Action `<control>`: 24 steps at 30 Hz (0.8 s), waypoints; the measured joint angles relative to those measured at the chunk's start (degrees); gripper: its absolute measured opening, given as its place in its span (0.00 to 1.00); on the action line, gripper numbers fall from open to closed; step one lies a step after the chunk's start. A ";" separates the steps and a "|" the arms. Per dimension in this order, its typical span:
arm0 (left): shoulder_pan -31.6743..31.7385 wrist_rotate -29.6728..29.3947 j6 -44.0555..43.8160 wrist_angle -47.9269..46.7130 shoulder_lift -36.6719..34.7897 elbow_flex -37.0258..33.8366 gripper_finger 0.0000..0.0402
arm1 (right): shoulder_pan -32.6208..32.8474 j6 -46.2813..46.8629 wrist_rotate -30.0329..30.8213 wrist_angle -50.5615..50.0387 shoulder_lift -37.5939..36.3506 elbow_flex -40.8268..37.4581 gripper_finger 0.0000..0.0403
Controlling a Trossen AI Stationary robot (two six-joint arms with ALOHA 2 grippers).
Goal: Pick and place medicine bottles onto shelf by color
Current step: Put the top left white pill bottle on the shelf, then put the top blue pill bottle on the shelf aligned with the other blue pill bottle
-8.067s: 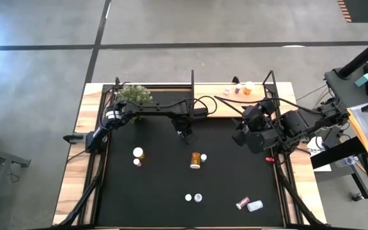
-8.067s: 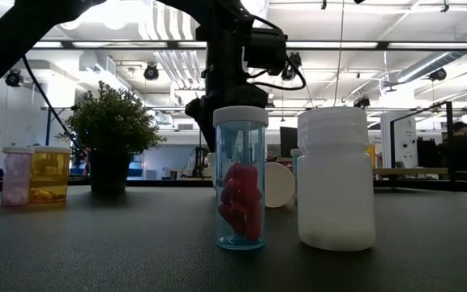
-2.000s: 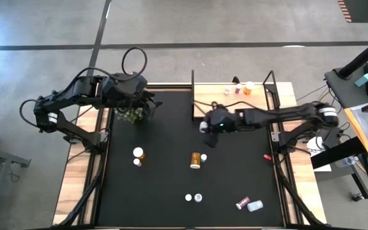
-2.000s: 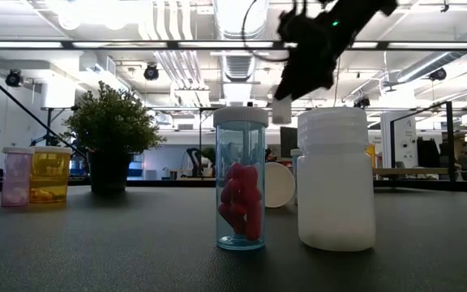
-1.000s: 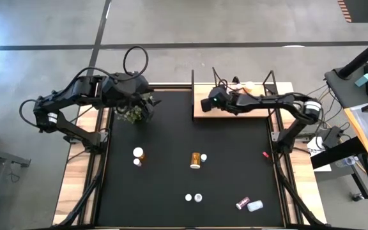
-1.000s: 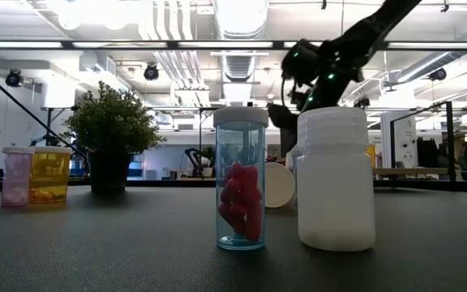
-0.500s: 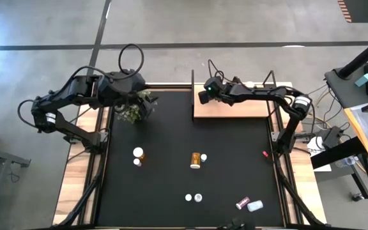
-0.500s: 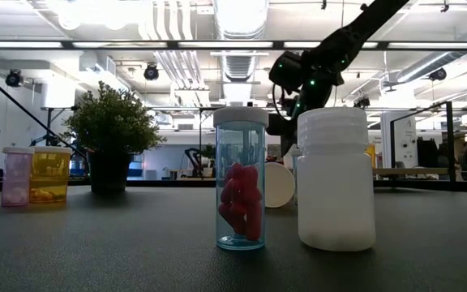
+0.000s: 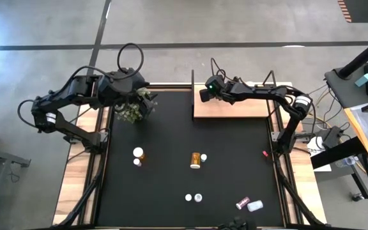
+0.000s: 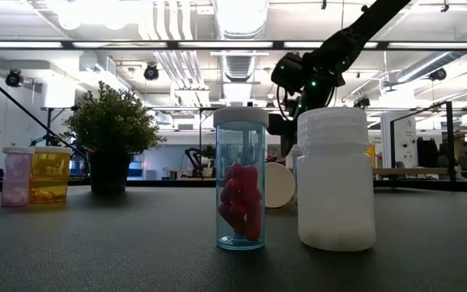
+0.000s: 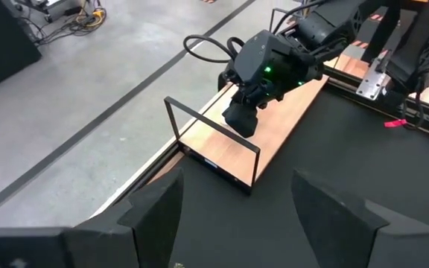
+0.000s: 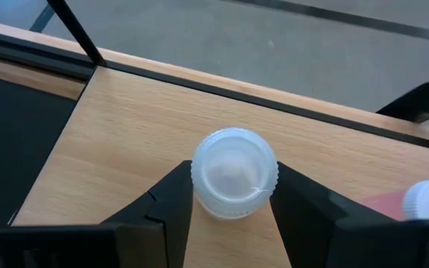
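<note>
My right gripper (image 9: 204, 96) is over the left end of the shelf (image 9: 235, 108), a light wooden board in a black frame, and is shut on a clear medicine bottle with a white ribbed cap (image 12: 234, 173). A pink white-capped bottle (image 12: 412, 202) stands beside it on the board. My left gripper (image 11: 237, 216) hangs open and holds nothing, high over the plant (image 9: 133, 114) at the back left. More small bottles (image 9: 197, 159) are scattered on the black mat. My right gripper has the white-capped bottle pinched between its two fingers (image 12: 171, 205), which lie against the body on either side just below the cap (image 12: 199, 195). They come slanting down from the table's right. The bottle is upright on the shelf board (image 12: 125, 126); its base is hidden.
Black upright posts (image 9: 192, 83) stand at the shelf's corners. On the mat are bottles at the left (image 9: 138, 153), near the front (image 9: 193, 197) and at the front right (image 9: 255, 206), plus a red speck (image 9: 268, 155). The low view shows a red-pill bottle (image 10: 241, 178) and a white bottle (image 10: 336, 178).
My right gripper has carried the white-capped bottle a short way toward the table's far edge, over the left end of the shelf, and has since nearly stopped there.
</note>
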 joint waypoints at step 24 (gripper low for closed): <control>0.00 0.00 -0.04 0.02 0.00 0.07 0.58 | 0.13 -6.88 0.26 -19.00 -5.29 12.77 0.59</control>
